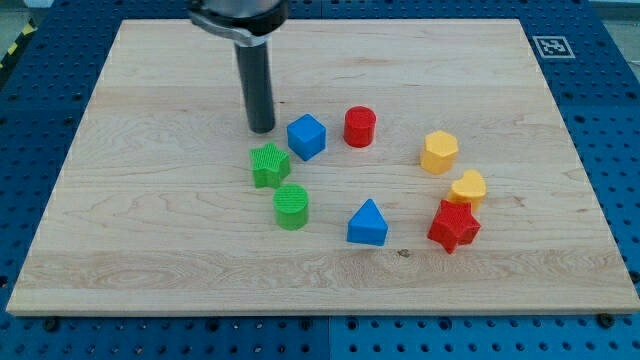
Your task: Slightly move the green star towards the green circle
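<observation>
The green star (269, 165) lies left of the board's middle. The green circle (291, 207) stands just below it and slightly to the view's right, a small gap between them. My tip (261, 129) rests on the board just above the green star, a little apart from it, and left of the blue cube (307, 137).
A red cylinder (360, 127) stands right of the blue cube. A blue triangle (368, 223) lies right of the green circle. A yellow hexagon (439, 152), a yellow heart (467, 187) and a red star (454, 226) cluster at the view's right. The wooden board (150, 250) ends in blue pegboard.
</observation>
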